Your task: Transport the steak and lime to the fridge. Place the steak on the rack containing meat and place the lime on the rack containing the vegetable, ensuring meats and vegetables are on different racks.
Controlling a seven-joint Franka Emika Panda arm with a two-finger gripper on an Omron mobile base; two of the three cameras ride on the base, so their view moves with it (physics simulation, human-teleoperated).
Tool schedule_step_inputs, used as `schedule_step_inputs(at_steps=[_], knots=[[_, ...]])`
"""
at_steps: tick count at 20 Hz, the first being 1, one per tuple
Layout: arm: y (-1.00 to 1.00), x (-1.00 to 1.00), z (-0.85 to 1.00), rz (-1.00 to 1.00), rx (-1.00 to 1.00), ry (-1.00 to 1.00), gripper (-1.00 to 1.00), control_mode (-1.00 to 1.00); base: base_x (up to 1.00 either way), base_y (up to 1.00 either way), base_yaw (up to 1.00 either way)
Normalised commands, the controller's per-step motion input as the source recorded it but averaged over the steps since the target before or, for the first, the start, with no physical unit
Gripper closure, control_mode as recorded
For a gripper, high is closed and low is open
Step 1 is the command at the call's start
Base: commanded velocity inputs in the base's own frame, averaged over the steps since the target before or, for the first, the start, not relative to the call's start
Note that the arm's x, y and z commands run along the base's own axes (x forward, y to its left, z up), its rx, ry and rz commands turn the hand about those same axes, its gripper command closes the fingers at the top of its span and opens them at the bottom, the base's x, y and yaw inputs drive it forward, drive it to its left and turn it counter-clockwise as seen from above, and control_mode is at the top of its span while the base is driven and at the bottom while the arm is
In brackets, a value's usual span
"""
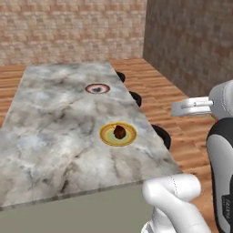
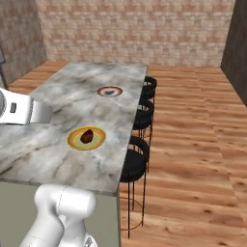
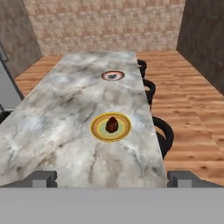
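With the gripper (image 3: 112, 181) spread wide and empty above the marble counter's (image 1: 54, 136) near edge, bring it straight down over the steak (image 3: 112, 124) on the yellow-rimmed plate (image 3: 97, 129), centring the fingers before you close them.

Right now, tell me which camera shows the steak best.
The hand view: the steak sits near centre on the yellow-rimmed plate, largest and unobstructed. The left base view and right base view show it too, smaller, and off to the side in the right one.
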Motion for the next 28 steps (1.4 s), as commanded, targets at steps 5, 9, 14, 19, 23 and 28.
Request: schedule_step_inputs(at_steps=[5, 9, 14, 19, 23, 28], knots=[[0.00, 0.00, 0.00, 0.00, 0.00, 0.00, -1.00, 1.00, 0.52, -0.04, 0.49], [0.00, 0.00, 0.00, 0.00, 0.00, 0.00, -1.00, 1.00, 0.67, 0.00, 0.28], [0.00, 0.20, -0.04, 0.00, 0.00, 0.14, -1.00, -1.00, 0.67, -0.01, 0.14], [-0.03, 1.00, -0.27, 0.00, -0.02, 0.74, -1.00, -1.00, 0.00, 0.00, 0.00], [0.00, 0.88, -0.57, 0.00, -0.02, 0.59, -1.00, -1.00, 0.00, 0.00, 0.00], [0.00, 0.81, -0.97, 0.00, 0.00, 0.35, -1.00, -1.00, 0.00, 0.00, 0.00]])
